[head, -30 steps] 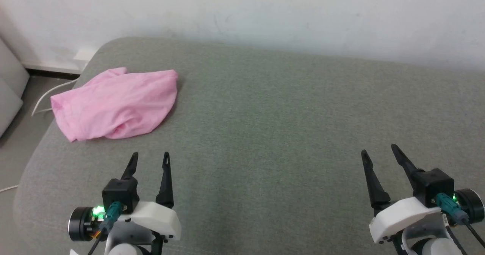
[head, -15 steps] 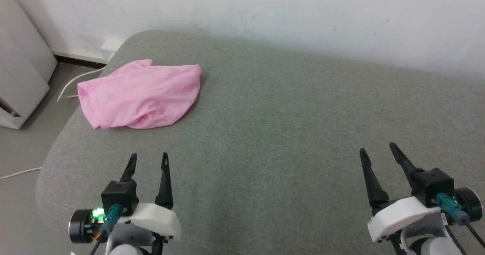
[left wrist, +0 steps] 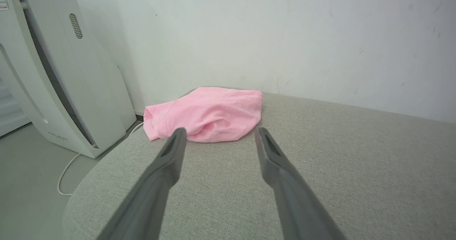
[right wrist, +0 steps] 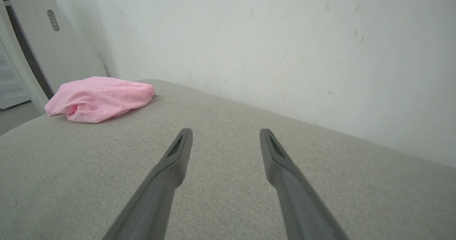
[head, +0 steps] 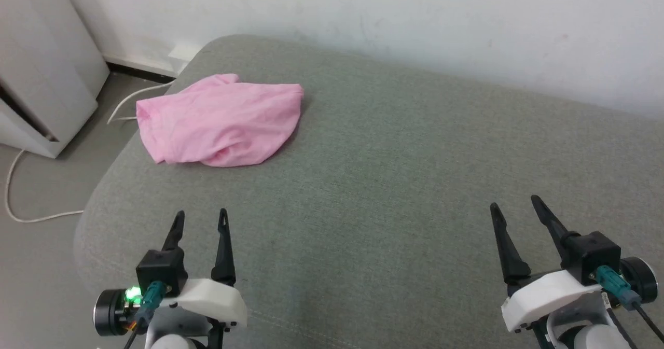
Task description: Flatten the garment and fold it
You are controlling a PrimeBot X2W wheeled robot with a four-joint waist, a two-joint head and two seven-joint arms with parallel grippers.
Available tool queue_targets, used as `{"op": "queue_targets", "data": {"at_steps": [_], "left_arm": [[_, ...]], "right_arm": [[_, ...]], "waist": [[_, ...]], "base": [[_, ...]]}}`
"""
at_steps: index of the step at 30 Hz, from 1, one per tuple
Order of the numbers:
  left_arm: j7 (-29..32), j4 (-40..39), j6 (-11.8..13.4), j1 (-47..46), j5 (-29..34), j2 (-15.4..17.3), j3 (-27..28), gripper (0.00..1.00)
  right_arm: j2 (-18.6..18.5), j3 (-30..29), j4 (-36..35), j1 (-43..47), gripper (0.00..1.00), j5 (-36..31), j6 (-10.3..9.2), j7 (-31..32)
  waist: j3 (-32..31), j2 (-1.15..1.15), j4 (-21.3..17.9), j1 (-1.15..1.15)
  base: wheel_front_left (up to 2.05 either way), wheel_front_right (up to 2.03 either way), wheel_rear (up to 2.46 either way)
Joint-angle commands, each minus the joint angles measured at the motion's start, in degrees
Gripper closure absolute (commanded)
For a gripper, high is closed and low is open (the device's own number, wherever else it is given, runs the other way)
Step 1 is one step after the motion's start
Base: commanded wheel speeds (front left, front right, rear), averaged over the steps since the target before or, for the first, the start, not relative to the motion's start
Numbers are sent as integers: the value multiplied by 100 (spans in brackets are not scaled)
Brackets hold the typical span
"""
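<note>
The garment (head: 220, 121) lies bunched in the upper left of the head view, on the far corner of the grey cushion (head: 394, 162), close to its edge. Our left gripper (head: 201, 213) and right gripper (head: 514, 203) sit at the lower corners, both spread wide, holding nothing, well apart from the cloth. We think the left one should come in low at the near hem and pinch one layer only. We cannot make out waistband or label; the folds hide which edge is which.
</note>
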Motion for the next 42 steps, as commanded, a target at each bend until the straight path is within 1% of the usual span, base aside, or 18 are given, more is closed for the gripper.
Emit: {"op": "queue_targets", "data": {"at_steps": [1, 42], "left_arm": [[-61, 38, 45, -87, -45, 50, -27, 0], [-503, 312, 613, -152, -599, 259, -271, 0]], "right_arm": [[10, 21, 18, -85, 0, 19, -6, -40], [16, 140, 105, -179, 0, 159, -10, -289]], "waist": [[5, 0, 63, 0], [91, 0, 1116, 0]], "base": [[0, 0, 0], [0, 0, 0]]}}
